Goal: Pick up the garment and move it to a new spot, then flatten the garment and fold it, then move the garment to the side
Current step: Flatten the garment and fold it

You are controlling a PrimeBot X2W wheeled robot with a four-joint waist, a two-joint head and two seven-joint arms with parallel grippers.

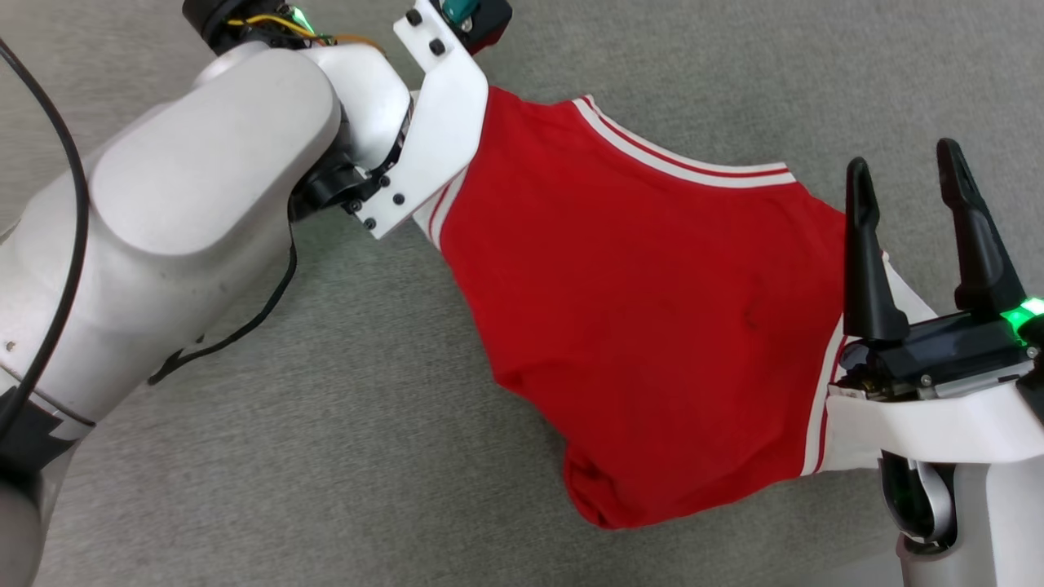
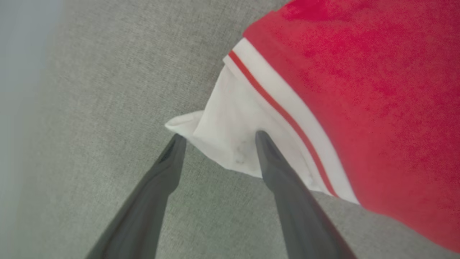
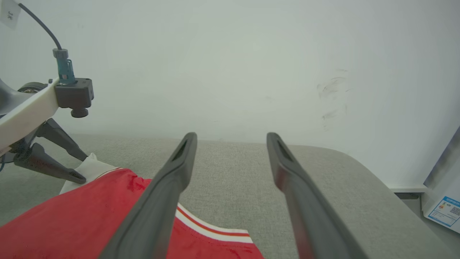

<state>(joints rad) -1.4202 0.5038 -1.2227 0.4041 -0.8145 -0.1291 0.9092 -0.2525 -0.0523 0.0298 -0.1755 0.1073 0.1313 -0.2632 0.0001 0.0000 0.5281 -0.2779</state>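
The garment (image 1: pixel 652 310) lies spread on the grey tabletop (image 1: pixel 326 424), between the two pincers, red side up.

The left pincer (image 2: pixel 219 136) has its two dark fingers well apart and grips nothing. In the left wrist view the end of one white sleeve (image 2: pixel 230 115) lies just in front of its tips. One fingertip (image 2: pixel 261 138) is over the white cloth, beside the red-and-white seam stripe. The other fingertip is at the small folded corner of the sleeve, over the bare grey surface. Whether the tips press on the cloth, I cannot tell. The red body of the garment spreads away on the far side of the stripe from this pincer.

The right pincer (image 1: pixel 904 163) is also wide apart, with nothing between the fingers. In the head view it is at the opposite edge of the garment, and the other white sleeve passes beneath its base. In the right wrist view the red cloth lies below its fingers and to one side, and the striped collar trim (image 3: pixel 212 230) runs under one finger. Ahead of this pincer are bare grey tabletop and a pale wall (image 3: pixel 251 54). Far to its side, across the garment, the left pincer points down at the white sleeve.

The hem of the garment, on the side nearer the base of the right pincer, is a little bunched.
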